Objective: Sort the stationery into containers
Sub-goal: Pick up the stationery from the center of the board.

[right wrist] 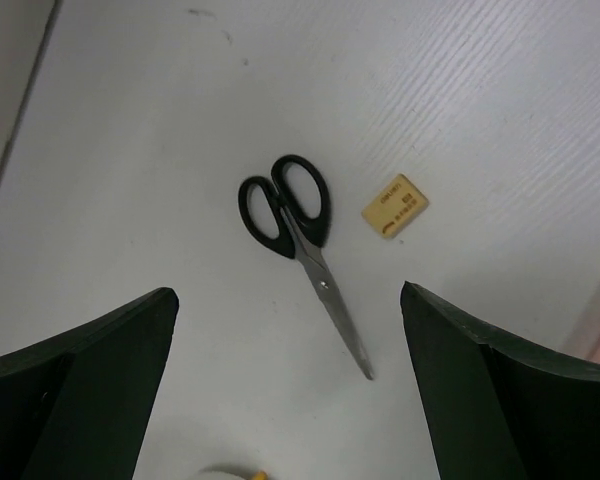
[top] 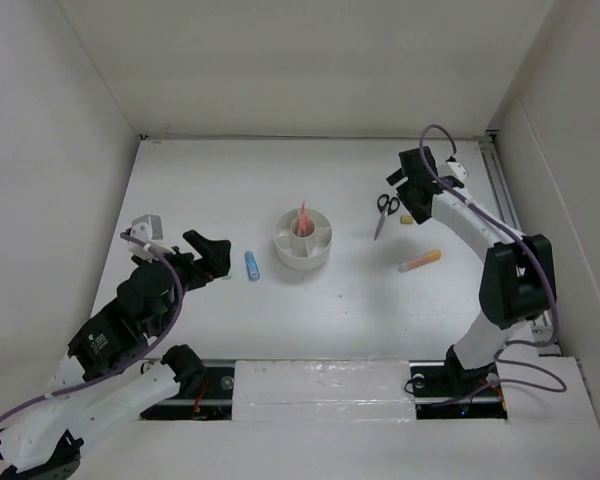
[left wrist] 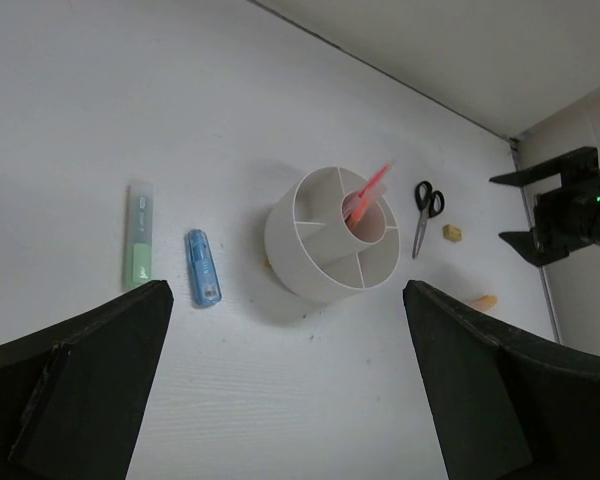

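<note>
The round white organizer (top: 302, 238) stands mid-table, with thin pink pens (top: 304, 216) upright in its centre cup. It also shows in the left wrist view (left wrist: 330, 245). A blue marker (top: 252, 265) and a green marker (left wrist: 140, 233) lie left of it. My left gripper (top: 212, 255) is open and empty, just left of the blue marker. The black-handled scissors (right wrist: 300, 240) and the tan eraser (right wrist: 394, 207) lie right of the organizer. My right gripper (top: 412, 175) is open and empty above the scissors. An orange-yellow marker (top: 420, 261) lies nearer the front right.
White walls close in the table at the back and on both sides. A rail (top: 500, 190) runs along the right edge beside the right arm. The arm bases sit at the near edge.
</note>
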`<state>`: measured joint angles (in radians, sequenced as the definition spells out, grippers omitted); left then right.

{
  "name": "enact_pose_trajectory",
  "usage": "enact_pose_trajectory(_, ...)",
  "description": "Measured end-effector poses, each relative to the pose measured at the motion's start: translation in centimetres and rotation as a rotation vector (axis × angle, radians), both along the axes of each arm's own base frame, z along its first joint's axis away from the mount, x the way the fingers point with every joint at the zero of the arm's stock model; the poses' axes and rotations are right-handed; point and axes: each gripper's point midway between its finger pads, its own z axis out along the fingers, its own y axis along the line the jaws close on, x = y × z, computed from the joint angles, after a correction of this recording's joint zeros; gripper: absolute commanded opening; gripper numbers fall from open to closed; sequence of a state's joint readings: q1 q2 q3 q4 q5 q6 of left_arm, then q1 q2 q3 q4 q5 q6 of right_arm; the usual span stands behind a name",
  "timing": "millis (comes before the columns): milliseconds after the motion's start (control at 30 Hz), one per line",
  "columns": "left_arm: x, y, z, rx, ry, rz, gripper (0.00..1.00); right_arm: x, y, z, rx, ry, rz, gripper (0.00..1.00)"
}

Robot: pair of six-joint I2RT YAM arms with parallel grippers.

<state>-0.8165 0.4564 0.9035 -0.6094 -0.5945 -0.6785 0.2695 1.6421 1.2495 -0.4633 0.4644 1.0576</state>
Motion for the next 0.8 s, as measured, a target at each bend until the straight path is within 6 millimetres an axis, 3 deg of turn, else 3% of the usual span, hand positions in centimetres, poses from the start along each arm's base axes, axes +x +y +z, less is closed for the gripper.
enact_pose_trajectory(233,0.1,-1.0,-0.3,0.021,0.008,-0.047,1.0,3.4,-1.1,-2.6,0.11,0.048,-0.248,1.0)
enact_pose_trajectory(433,-0.1,-1.0,0.2,0.007,-0.013,-0.057,1.0,1.7,-2.8,-5.8,0.146,0.126,-0.37,0.96)
enact_pose_trajectory(800,-0.2,-1.2,0.1,0.015,-0.016,-0.078,1.0,0.4,-2.5,-7.7,0.181,0.158,-0.411,0.81)
